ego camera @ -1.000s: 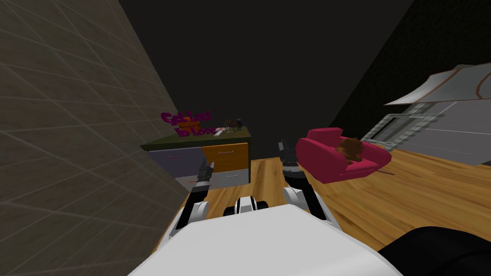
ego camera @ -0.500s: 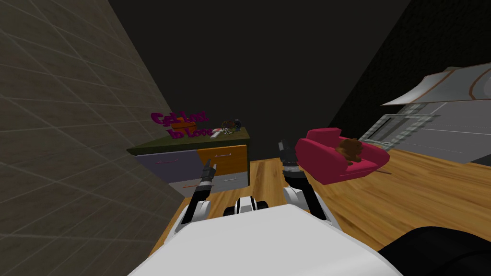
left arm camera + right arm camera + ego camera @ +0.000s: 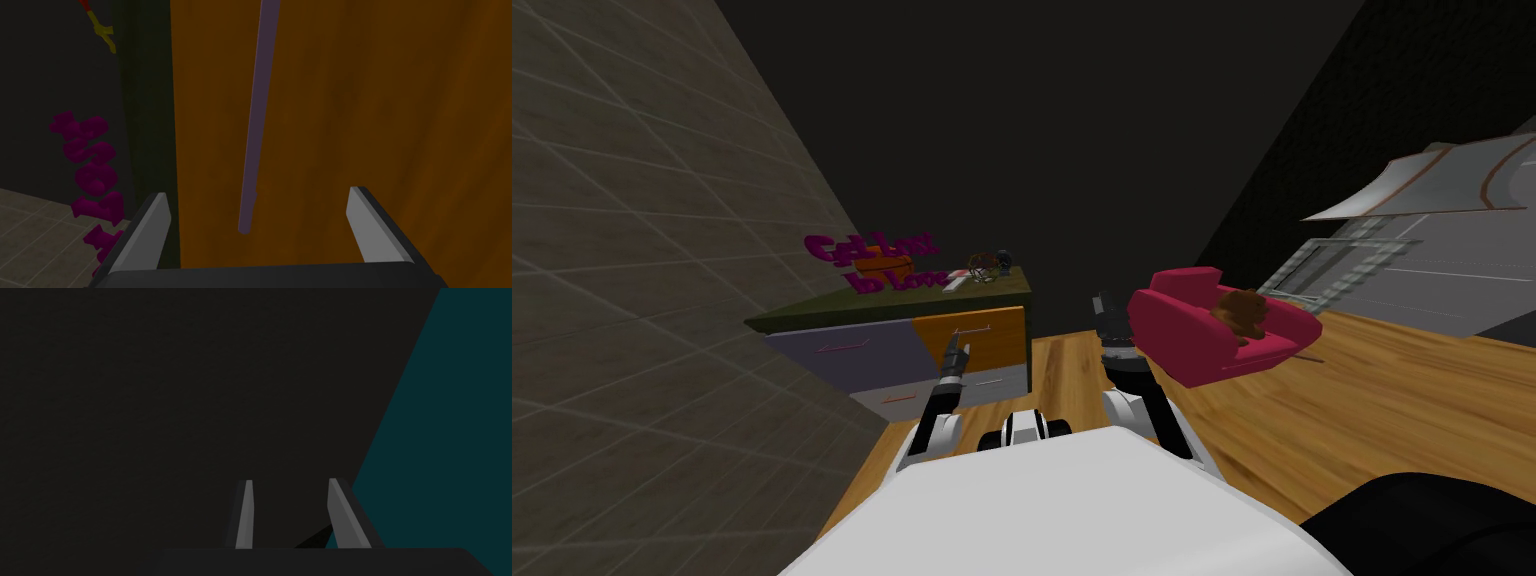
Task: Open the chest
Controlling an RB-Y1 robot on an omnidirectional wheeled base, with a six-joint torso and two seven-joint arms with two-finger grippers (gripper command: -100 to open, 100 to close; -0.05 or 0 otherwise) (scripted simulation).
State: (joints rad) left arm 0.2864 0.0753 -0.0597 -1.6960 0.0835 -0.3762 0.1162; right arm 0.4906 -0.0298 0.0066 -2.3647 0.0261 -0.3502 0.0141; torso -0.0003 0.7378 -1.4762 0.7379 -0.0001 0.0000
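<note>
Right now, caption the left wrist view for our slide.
Open left pincer aligned with thin handle of orange drawer.

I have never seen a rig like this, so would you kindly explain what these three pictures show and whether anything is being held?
This is a two-armed robot with three cameras. The head view looks down past its body at a wooden floor, a low chest of drawers by the tiled wall and a red armchair. Purple letters and small ornaments stand on the chest's top. The left wrist view looks along the left gripper: its two grey fingers are open before the orange drawer, with the end of its thin purple handle between them, not yet gripped. The right wrist view shows the right gripper, fingers close together, raised near the armchair. Nothing is held.
</note>
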